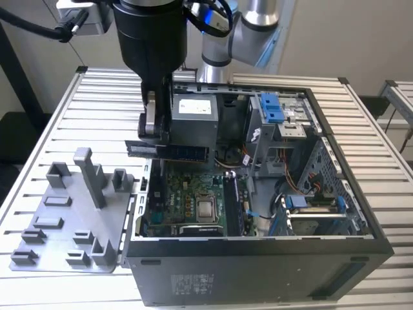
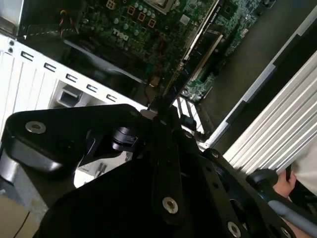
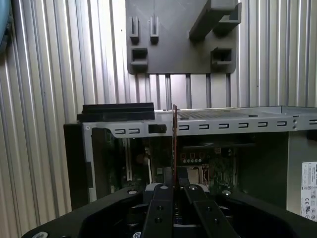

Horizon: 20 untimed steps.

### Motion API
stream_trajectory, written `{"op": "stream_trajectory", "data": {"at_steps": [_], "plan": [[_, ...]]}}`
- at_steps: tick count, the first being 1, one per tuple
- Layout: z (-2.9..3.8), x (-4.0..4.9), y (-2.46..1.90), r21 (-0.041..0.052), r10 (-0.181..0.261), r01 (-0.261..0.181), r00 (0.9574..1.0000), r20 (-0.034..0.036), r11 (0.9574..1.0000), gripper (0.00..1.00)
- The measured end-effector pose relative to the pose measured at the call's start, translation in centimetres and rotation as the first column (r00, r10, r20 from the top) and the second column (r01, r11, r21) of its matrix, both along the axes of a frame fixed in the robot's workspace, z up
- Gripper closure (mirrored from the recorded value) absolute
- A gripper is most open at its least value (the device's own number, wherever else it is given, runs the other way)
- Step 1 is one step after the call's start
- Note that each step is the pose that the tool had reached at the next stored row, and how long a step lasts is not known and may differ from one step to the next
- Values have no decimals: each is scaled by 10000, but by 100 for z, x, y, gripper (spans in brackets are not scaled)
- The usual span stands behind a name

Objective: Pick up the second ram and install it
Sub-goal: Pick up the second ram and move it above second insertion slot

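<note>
Open computer case nearest, grey tray just beside it on the exterior view's left. Processor chip sits on the motherboard. Farther back, the gripper is clamped on the second ram, held level above the board. The ram is edge-on in the first wrist view.

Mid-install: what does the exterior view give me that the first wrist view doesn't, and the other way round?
Exterior view: the second ram seen side-on, its whole length roughly level above the open computer case, plus the blue drive bracket inside.
First wrist view: the ram seen edge-on, a thin line running out from between the fingers of the claw.
Both: the claw shut on the ram, the case, and the grey tray beside it on the slatted table.
</note>
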<state>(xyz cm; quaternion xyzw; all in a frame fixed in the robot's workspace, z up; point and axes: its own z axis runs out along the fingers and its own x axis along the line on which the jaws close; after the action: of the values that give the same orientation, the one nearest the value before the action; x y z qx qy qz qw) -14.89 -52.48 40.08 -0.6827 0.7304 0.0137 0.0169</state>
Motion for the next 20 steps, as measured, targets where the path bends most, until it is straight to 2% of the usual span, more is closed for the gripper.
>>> {"op": "stream_trajectory", "data": {"at_steps": [20], "plan": [[0, 901, 0, 0, 0, 0, 10000, -51, 10000, 86]]}}
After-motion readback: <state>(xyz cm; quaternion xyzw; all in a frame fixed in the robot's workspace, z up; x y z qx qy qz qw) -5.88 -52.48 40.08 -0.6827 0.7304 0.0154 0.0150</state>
